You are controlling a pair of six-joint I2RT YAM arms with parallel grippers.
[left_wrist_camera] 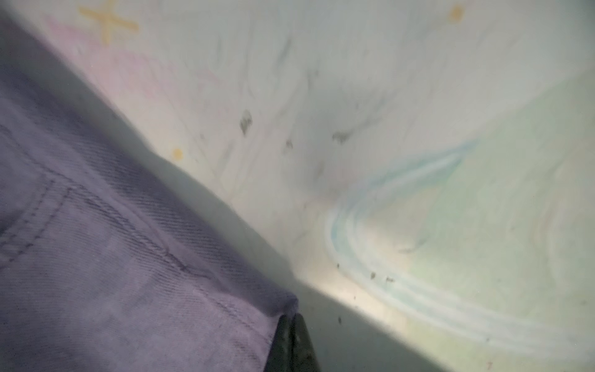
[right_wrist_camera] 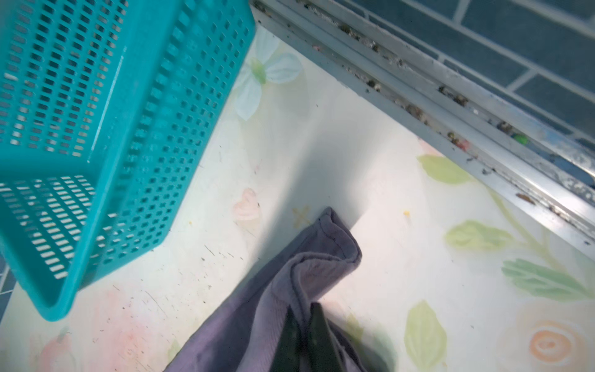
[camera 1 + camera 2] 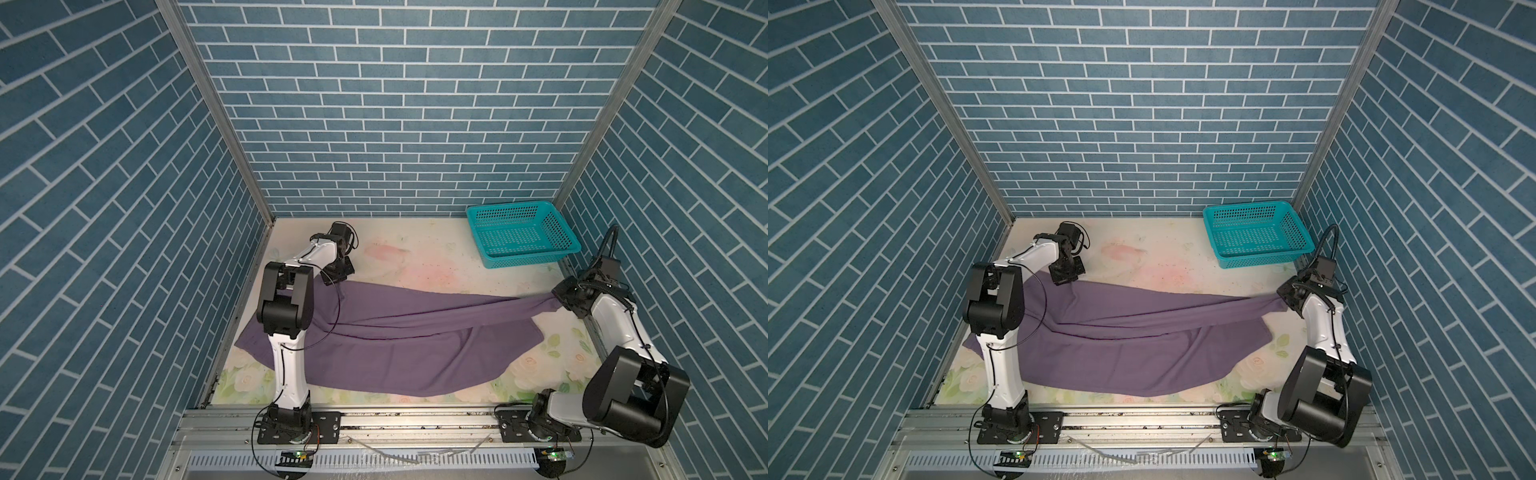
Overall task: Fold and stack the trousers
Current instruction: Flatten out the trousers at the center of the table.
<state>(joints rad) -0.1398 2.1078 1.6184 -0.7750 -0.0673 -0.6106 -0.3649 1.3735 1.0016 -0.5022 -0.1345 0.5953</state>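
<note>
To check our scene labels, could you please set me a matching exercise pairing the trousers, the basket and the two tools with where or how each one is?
Things:
1 trousers
2 basket
3 left tool
4 right tool

States:
A empty, in the far right corner of the table
B shut on the cloth end nearest the basket
C spread across the table
D shut on the cloth's far edge, away from the basket

Pairs: 1-C, 2-A, 3-D, 4-B.

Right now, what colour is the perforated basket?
Teal; the basket shows best in the right wrist view.
</note>
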